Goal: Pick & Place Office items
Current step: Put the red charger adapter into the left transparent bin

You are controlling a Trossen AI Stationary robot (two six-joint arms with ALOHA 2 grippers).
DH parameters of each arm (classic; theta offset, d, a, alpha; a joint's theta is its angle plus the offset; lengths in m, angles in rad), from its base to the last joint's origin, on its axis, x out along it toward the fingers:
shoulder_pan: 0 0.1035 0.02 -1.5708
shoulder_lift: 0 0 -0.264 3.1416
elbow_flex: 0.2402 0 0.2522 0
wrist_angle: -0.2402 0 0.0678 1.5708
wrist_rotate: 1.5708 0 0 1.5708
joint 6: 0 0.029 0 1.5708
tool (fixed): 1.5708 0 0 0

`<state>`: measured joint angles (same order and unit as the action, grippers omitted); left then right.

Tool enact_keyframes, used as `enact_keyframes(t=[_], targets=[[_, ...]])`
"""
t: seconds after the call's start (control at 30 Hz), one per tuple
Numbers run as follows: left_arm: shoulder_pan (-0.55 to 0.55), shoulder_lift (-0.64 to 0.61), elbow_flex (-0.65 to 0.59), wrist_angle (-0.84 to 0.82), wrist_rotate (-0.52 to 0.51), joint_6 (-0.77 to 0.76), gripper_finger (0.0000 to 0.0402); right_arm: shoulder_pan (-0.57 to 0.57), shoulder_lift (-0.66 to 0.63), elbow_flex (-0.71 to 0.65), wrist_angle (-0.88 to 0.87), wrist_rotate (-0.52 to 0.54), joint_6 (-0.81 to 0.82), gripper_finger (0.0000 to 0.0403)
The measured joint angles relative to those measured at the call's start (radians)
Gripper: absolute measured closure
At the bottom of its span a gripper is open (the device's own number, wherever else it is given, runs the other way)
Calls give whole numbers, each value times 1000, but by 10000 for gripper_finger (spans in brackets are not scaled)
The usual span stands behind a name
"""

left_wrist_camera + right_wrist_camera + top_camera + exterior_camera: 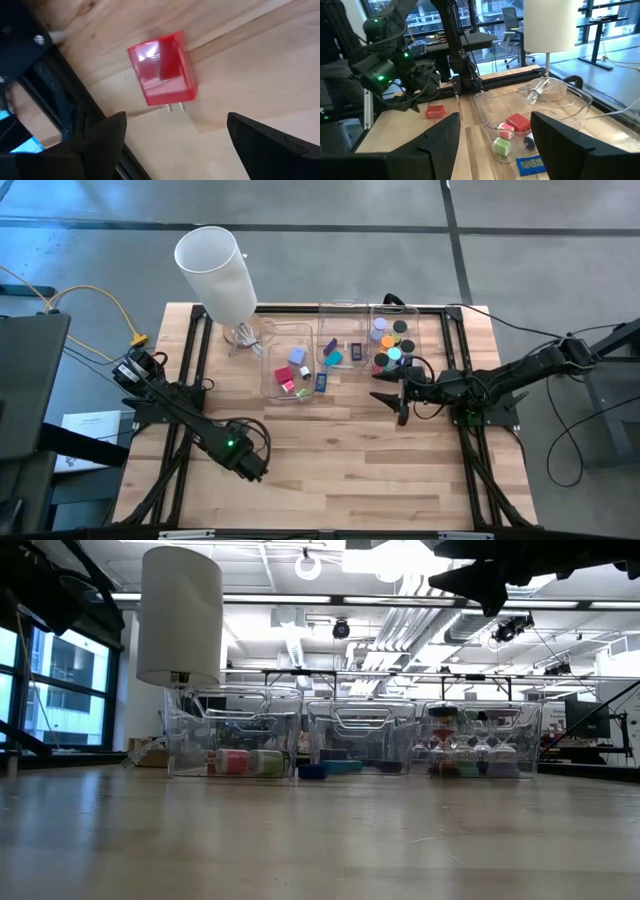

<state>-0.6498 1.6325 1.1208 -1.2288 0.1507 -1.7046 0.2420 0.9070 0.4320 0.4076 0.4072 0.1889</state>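
Note:
A translucent red block (162, 67) lies flat on the wooden table; it also shows in the right wrist view (435, 111). My left gripper (175, 120) is open above it, one finger on either side and clear of it, near the table's front left (252, 465). In the high view the arm hides the block. My right gripper (495, 120) (387, 397) is open and empty, raised over the table in front of the bins. Blocks lie in the left bin (288, 365), flat rectangles in the middle bin (340, 352), and sand timers in the right bin (392, 340).
The three clear bins stand in a row at the table's far side. The tall white cylinder (215, 270) stands by the left bin on the far left. A blue rectangle (322, 381) lies by the left bin's near right corner. Bare wood (340, 460) lies between the two grippers.

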Motion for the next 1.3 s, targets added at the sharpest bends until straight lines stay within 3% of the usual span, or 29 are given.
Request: enact_keyframes(t=[0.43, 0.73, 1.0, 1.3], targets=[[14, -1, -64, 7, 40, 81, 64, 0, 0, 0, 0, -44, 1, 172], [30, -1, -64, 100, 27, 83, 64, 0, 0, 0, 0, -44, 1, 172], [73, -9, -79, 60, 49, 179, 67, 0, 0, 0, -1, -44, 19, 172], [79, -79, -79, -72, 84, 196, 98, 0, 0, 0, -21, -44, 20, 172]])
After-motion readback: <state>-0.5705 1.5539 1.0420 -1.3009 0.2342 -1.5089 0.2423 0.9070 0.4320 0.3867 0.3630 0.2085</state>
